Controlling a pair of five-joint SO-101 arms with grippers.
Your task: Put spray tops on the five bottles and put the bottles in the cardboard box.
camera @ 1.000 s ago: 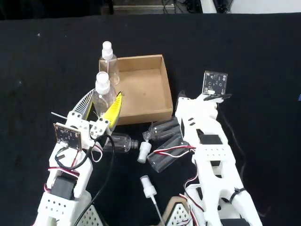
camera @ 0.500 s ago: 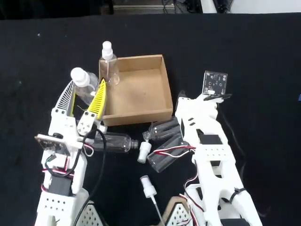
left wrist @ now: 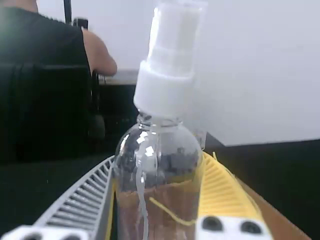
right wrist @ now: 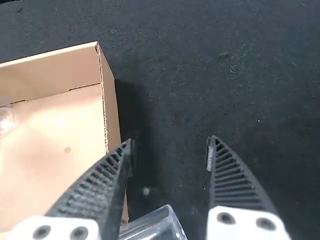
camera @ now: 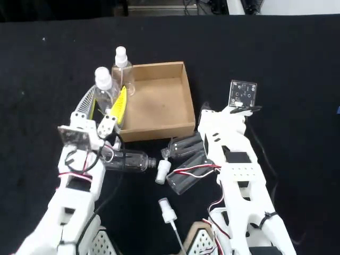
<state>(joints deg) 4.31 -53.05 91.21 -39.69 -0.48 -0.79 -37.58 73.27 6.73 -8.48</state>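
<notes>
Black table (camera: 297, 64), cardboard box (camera: 159, 130) at centre, open side up.

Left gripper (camera: 108, 98) hangs at the box's left wall, its grey and yellow fingers pinching the held bottle (camera: 104, 90) by the body, upright, white spray top on. In the left wrist view the held bottle (left wrist: 157, 190) sits between both fingers, with the grip below the shoulder.

Right gripper (right wrist: 170, 144) is spread, holding nothing, over bare table just right of the box.

Second capped bottle (camera: 121, 66) stands at the box's far-left corner; cannot tell if it is inside the wall or just outside.

Three uncapped bottles lie near the box's near side: one (camera: 130, 159) by the left arm and two (camera: 186, 144) (camera: 186, 178) against the right arm.

Two loose tops: one (camera: 162, 170) between the lying bottles, the other (camera: 169, 212) nearer, with its thin tube pointing near.

Handling, as a judgement:
- The bottles look empty, thin clear plastic, so light, slick and round, and they roll when lying.
- The walls likely dent under a hard squeeze.
- Best hold is mid-body across the width, as now.
- A capped bottle is top-heavy, so keep it upright.
- Take the tops by the white collar, not the bendy tube.
</notes>
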